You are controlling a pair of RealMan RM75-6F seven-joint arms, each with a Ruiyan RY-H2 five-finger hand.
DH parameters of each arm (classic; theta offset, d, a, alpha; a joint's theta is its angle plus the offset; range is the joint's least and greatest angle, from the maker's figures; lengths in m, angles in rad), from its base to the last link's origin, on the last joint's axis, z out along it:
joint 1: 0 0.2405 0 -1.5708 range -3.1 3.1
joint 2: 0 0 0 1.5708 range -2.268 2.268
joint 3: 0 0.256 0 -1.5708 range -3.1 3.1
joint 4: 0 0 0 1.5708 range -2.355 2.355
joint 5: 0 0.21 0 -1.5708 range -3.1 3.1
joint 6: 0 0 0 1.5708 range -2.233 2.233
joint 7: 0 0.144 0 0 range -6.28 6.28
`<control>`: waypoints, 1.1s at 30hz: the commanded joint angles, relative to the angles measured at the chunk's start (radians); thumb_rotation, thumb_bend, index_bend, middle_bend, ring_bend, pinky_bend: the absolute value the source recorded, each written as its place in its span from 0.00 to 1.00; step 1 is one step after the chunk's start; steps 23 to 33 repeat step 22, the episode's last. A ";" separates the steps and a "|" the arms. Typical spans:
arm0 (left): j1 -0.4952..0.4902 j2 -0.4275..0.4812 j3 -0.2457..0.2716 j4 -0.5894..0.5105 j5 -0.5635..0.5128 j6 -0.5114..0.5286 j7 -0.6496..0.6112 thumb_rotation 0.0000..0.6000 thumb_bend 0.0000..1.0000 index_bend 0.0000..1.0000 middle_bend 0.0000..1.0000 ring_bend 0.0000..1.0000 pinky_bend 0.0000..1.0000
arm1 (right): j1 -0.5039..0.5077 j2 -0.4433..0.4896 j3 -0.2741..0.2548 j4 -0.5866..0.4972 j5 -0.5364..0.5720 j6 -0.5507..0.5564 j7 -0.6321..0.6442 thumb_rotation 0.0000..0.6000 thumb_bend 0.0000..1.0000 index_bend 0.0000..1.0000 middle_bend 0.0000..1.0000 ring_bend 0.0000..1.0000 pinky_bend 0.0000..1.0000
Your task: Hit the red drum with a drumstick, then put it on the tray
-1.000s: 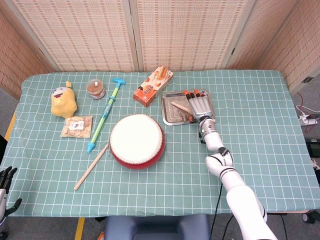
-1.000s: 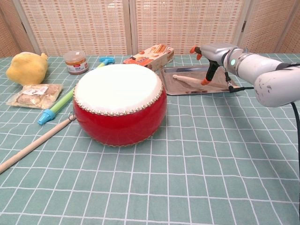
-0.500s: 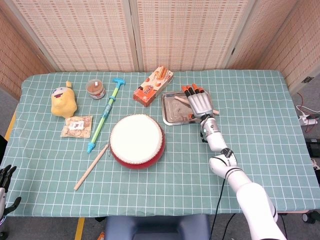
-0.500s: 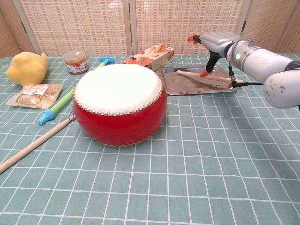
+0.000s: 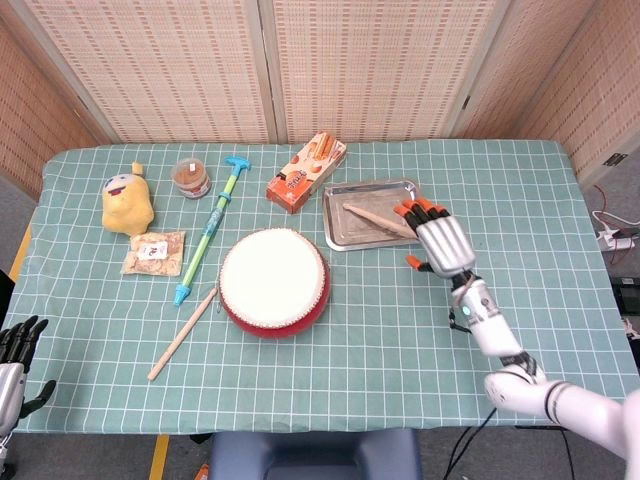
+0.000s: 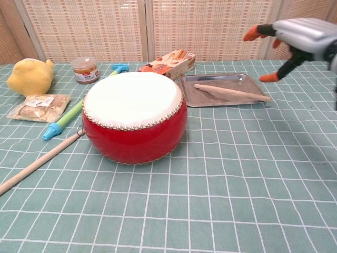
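A: What lies closest to the robot?

B: The left hand (image 5: pixel 18 350), low over the near left corner of the table, dark fingers apart, holding nothing. On the table (image 5: pixel 350 340) in front of it, 1 long wooden stick (image 5: pixel 183 334) lies diagonally, its far end just beside the red drum (image 6: pixel 134 117).

A: And the drum?

B: Upright on the checked cloth, white skin up, near the middle. Nothing touches it.

A: Where is the right hand?

B: The right hand (image 5: pixel 444 244) hangs above the cloth to the right of the drum, at the tray's near right corner. Its orange-tipped fingers (image 5: pixel 421 207) are spread and released, with nothing in them. In the chest view it shows raised at the upper right, clear of the tray.

A: The drumstick?

B: The drumstick (image 6: pixel 231 93) lies in the metal tray (image 6: pixel 215 78), slanting across it, its thin end resting over the tray's right rim.

A: Further back?

B: A blue and green toy tool (image 5: pixel 211 229) left of the drum, a snack packet (image 5: pixel 154 251), a yellow plush toy (image 5: pixel 127 200), a small jar (image 5: pixel 191 178) and an orange snack box (image 5: pixel 306 172) just left of the tray.
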 commanded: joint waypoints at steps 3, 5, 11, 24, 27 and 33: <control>-0.007 0.003 -0.002 -0.014 0.011 0.007 0.013 1.00 0.25 0.00 0.00 0.00 0.00 | -0.275 0.232 -0.129 -0.276 -0.088 0.285 -0.046 1.00 0.21 0.20 0.15 0.14 0.29; -0.009 0.002 -0.002 -0.022 0.016 0.011 0.019 1.00 0.25 0.00 0.00 0.00 0.00 | -0.326 0.247 -0.158 -0.288 -0.119 0.336 -0.018 1.00 0.21 0.20 0.15 0.14 0.29; -0.013 0.004 -0.003 -0.041 0.024 0.021 0.038 1.00 0.25 0.00 0.00 0.00 0.00 | -0.441 0.271 -0.227 -0.303 -0.211 0.440 0.087 1.00 0.22 0.14 0.15 0.07 0.23; -0.017 0.011 -0.001 -0.060 0.029 0.028 0.059 1.00 0.25 0.00 0.00 0.00 0.00 | -0.529 0.309 -0.290 -0.319 -0.325 0.474 0.191 1.00 0.24 0.05 0.13 0.00 0.09; -0.017 0.011 -0.001 -0.060 0.029 0.028 0.059 1.00 0.25 0.00 0.00 0.00 0.00 | -0.529 0.309 -0.290 -0.319 -0.325 0.474 0.191 1.00 0.24 0.05 0.13 0.00 0.09; -0.017 0.011 -0.001 -0.060 0.029 0.028 0.059 1.00 0.25 0.00 0.00 0.00 0.00 | -0.529 0.309 -0.290 -0.319 -0.325 0.474 0.191 1.00 0.24 0.05 0.13 0.00 0.09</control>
